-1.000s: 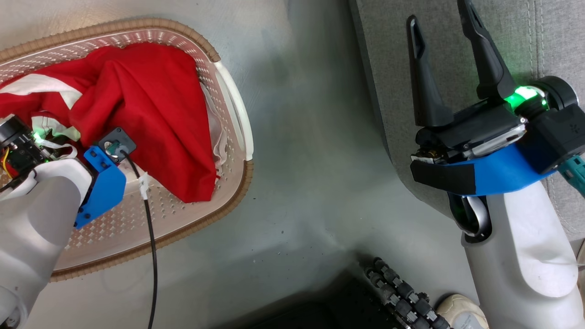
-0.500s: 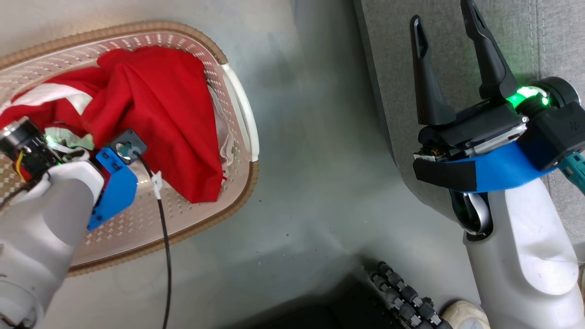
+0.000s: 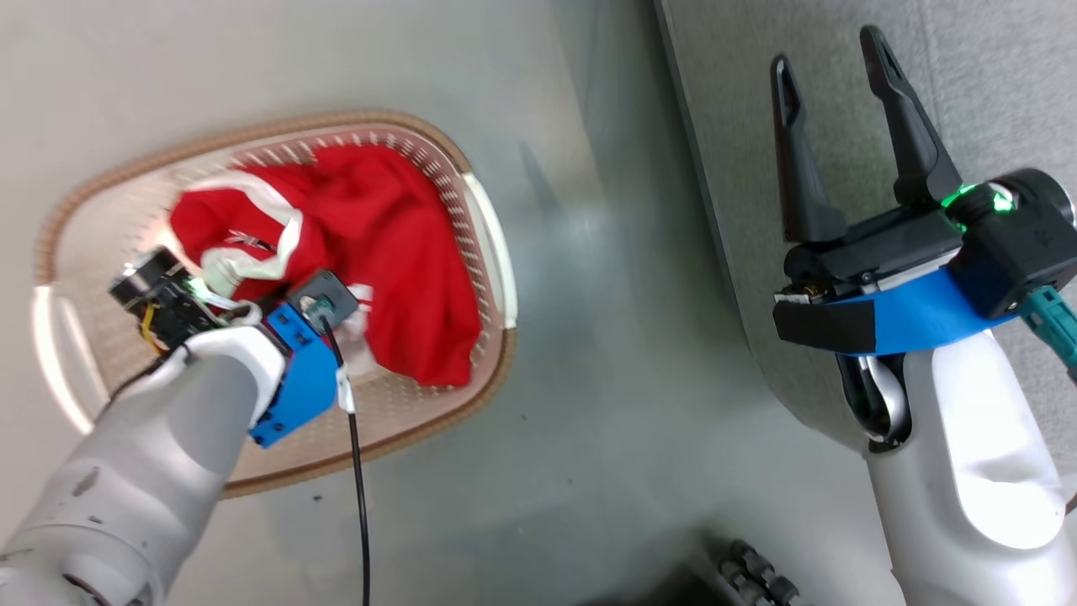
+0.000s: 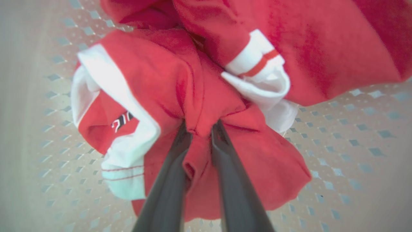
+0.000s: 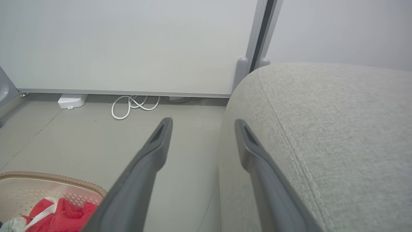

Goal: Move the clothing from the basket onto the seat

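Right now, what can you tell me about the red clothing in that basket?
The clothing is soft bright red fabric with white stripes and trim, crumpled in a heap inside the perforated basket. A small dark logo shows on one fold. The left arm's fingers are pinched shut on a bunched red fold.

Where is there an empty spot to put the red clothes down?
The grey seat is bare beside the open right hand, out to its rounded edge. The floor strip between the basket and the seat is free too. The basket's middle is crowded: the red clothing is bunched there, pinched by the left hand.
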Available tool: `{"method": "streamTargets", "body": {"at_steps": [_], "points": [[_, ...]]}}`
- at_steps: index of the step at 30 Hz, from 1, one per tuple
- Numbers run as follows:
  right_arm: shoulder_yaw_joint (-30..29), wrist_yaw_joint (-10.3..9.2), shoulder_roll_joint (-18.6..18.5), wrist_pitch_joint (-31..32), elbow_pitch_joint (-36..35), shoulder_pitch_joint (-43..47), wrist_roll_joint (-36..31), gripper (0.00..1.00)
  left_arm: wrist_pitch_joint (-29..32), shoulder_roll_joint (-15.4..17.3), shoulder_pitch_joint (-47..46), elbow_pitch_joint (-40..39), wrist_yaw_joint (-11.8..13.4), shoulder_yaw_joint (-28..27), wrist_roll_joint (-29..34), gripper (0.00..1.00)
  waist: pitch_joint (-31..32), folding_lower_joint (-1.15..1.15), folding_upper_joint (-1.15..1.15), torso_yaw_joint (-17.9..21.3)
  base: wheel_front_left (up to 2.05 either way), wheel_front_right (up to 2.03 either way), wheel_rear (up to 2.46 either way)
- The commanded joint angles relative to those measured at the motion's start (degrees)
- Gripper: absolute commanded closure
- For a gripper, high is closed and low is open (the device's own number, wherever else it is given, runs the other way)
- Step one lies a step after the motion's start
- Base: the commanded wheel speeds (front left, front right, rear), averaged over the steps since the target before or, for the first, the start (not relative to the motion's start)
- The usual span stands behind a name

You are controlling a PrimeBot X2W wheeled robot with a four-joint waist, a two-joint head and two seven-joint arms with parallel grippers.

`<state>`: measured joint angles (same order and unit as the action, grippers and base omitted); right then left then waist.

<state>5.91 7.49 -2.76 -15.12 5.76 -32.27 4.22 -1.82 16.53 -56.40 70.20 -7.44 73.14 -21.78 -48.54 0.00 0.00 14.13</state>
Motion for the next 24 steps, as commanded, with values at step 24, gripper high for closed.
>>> {"method": "streamTargets", "body": {"at_steps": [24], "points": [[-2.07, 0.01, -1.42, -0.06, 4.95, 10.78, -3.09, 0.0, -13.43, -8.79, 6.4, -2.52, 3.46, -6.75, -7.6, 1.0, 25.55, 0.0, 0.0, -10.95, 0.0, 0.0, 0.0]]}}
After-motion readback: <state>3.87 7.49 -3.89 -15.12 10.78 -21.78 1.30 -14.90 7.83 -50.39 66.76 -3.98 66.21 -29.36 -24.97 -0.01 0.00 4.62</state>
